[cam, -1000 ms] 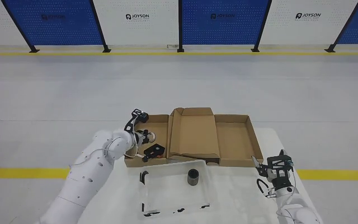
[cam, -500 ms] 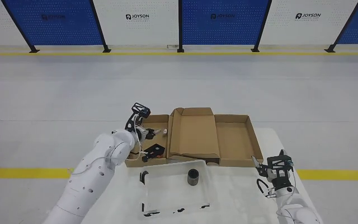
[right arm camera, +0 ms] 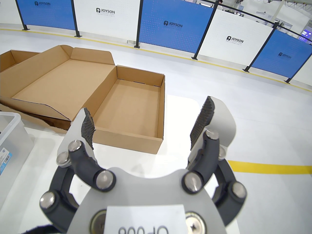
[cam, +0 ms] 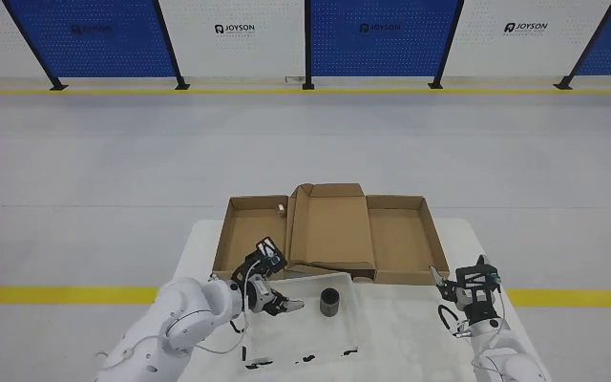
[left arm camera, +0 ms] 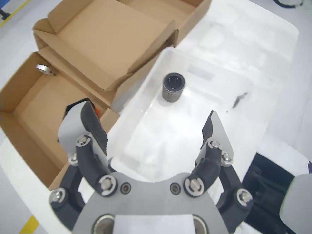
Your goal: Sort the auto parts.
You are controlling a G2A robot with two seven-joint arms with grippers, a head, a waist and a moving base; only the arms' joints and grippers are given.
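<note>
**Fig.** Sorting stn., pick stage.

The clear plastic bin [cam: 305, 334] sits on the table [cam: 401, 315] just in front of the cardboard box [cam: 329, 224]. It is prob. the source tray: within reach of both arms and open from above.

One part is in the bin, a black cylindrical bushing [left arm camera: 173, 87]. It stands upright on its end, bore up, nearer the box-side wall. This pose leaves its round flanks free for a side pinch.

The box lies flat w/ its centre flap folded open btw. two compts., judged to be the sort targets. The L compt. [cam: 246, 229] holds a silver ring [left arm camera: 43, 69] at its far wall and a black part with orange. The R compt. [cam: 401, 239] lies nearest the R arm.

- **L gripper** [left arm camera: 148, 110]: jaws spread wide, nothing btw. the pads, touching nothing. It hangs over the bin's L end, pointed toward the bushing but apart from it. The gap looks ample for the bushing's dia.
- **R gripper** [right arm camera: 147, 107]: also wide and empty. It sits low over the table beside the R compt., well apart from all parts.

Judgement: the bushing is the next item to pick. The R compt. is its likely destination, since other parts occupy the L one.
</note>
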